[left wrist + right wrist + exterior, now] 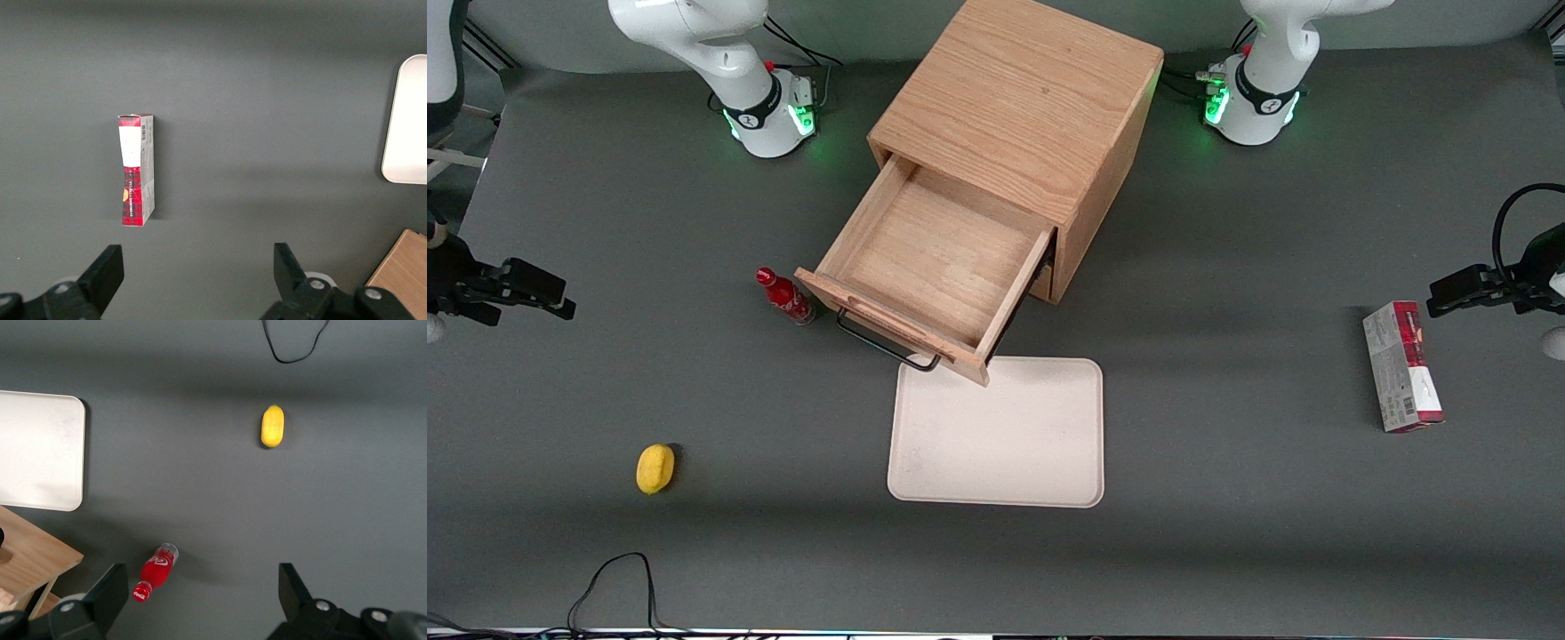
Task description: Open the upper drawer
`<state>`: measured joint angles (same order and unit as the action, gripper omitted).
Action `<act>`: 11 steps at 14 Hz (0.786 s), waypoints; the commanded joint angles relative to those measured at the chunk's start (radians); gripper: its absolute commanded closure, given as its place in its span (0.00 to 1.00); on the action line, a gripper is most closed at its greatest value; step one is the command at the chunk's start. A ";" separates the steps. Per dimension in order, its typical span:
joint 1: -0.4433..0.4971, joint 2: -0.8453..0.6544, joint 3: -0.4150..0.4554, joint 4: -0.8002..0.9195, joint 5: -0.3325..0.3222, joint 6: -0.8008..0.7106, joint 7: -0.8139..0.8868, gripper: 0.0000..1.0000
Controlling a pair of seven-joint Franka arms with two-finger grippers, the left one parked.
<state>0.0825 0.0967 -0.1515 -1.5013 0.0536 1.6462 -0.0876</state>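
The boxy wooden cabinet [1018, 98] stands at the middle of the table. Its upper drawer [938, 258] is pulled far out toward the front camera and its inside is bare. The thin dark bar handle [885, 342] runs along the drawer front. A corner of the drawer front also shows in the right wrist view [33, 560]. The lower drawer is hidden beneath it. My gripper [567, 298] hovers above the mat toward the working arm's end of the table, well apart from the drawer. It is open and empty, with the fingers wide apart in the right wrist view [201, 587].
A red bottle [784, 296] stands beside the drawer front and shows in the right wrist view [155, 572]. A white tray [1000, 431] lies in front of the drawer. A yellow lemon [655, 468] lies nearer the front camera. A red box [1400, 366] lies toward the parked arm's end.
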 commanded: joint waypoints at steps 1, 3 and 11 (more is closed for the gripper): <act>-0.030 -0.058 0.035 -0.086 -0.021 0.032 0.029 0.00; -0.027 -0.051 0.033 -0.077 -0.027 0.030 0.025 0.00; -0.021 -0.035 0.029 -0.059 -0.081 0.017 0.020 0.00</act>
<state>0.0617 0.0680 -0.1250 -1.5520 -0.0047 1.6527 -0.0876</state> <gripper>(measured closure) 0.000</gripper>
